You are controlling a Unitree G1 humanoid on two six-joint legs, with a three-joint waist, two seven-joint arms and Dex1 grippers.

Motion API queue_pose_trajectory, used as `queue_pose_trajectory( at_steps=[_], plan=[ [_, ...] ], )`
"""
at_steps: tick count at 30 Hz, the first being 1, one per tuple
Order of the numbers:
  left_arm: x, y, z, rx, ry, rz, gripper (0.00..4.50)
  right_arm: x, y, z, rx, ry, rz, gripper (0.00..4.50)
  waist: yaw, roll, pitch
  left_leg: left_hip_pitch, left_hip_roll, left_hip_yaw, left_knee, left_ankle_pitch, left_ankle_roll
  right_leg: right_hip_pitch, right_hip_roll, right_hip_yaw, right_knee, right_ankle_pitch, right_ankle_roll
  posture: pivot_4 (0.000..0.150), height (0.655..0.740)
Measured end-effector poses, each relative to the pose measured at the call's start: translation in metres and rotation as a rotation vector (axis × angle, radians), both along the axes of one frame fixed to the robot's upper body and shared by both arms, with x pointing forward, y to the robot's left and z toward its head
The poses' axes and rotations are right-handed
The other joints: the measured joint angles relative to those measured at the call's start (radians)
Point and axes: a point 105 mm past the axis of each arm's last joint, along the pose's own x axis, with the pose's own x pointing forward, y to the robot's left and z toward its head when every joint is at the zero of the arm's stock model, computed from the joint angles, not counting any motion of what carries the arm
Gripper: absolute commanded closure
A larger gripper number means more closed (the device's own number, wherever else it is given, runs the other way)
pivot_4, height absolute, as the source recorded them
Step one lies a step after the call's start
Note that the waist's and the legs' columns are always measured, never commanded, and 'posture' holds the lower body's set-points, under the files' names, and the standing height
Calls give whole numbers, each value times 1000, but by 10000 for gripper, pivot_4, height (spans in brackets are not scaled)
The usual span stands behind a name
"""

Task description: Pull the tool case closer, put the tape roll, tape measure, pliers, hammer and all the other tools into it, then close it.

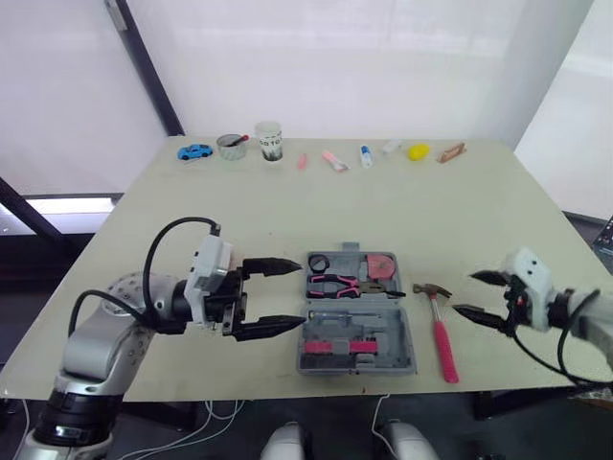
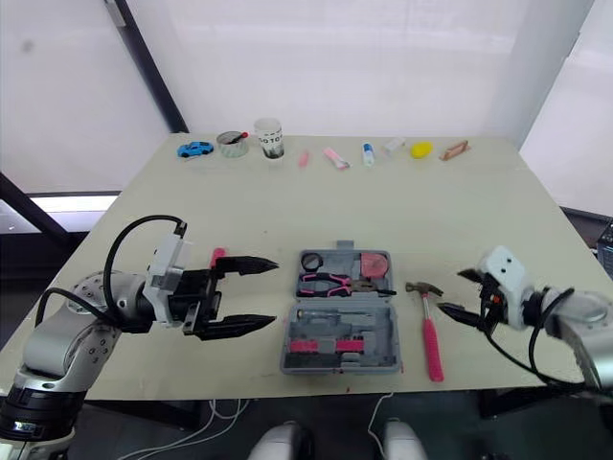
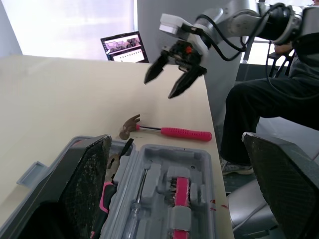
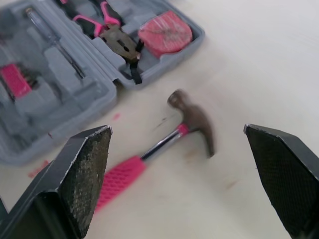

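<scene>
Case [image 1: 356, 311] lies open by the worktop's [image 1: 287, 206] front edge, hammer [image 1: 442, 335] just at its 3 o'clock. Right gripper [image 1: 465, 293] faces the hammer, jaws apart; left gripper [image 1: 299, 292] likewise. Risk: a handle-end grab lets the heavy head swing and slip.

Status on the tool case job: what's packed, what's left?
Done: tool case sits near the front edge, open, holding pliers, tape measure and tape roll. In hand: nothing; the right end effector is open beside the hammer, which lies on the table outside the case. Left: hammer in, lid shut.
</scene>
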Motion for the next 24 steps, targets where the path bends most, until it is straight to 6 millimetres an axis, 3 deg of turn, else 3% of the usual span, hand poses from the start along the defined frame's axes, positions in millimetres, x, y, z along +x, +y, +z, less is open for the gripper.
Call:
queue_pose_trajectory(
  at_steps=[6, 12, 19, 24],
  plan=[
    [0, 4, 1, -2, -19, 18, 0, 17, 13, -8, -301, -57, 442, 199, 0, 1, 2, -1, 0, 1, 0, 0, 0, -1, 0, 0, 0, 1, 1, 1500, 7400],
    [-1, 6, 0, -4, -15, 33, 0, 34, 17, -10, -542, -134, 698, 199, -1, 2, 3, 0, 0, 1, 0, 0, 0, -1, 0, 1, 0, 1, 1, 1500, 7400],
    [-5, 5, -2, -2, -14, 52, 0, 49, 31, -23, -963, -292, 1128, 199, -4, 5, 5, 0, 0, 2, 0, 0, 0, -2, 0, 1, 0, 0, 0, 1500, 7400],
    [-5, 5, -1, -1, -18, 58, 0, 51, 45, -31, -1034, -367, 1273, 199, -2, 6, 6, 0, 0, 3, 0, 0, -1, -2, -1, 2, 1, 0, 0, 1500, 7400]
  ],
)
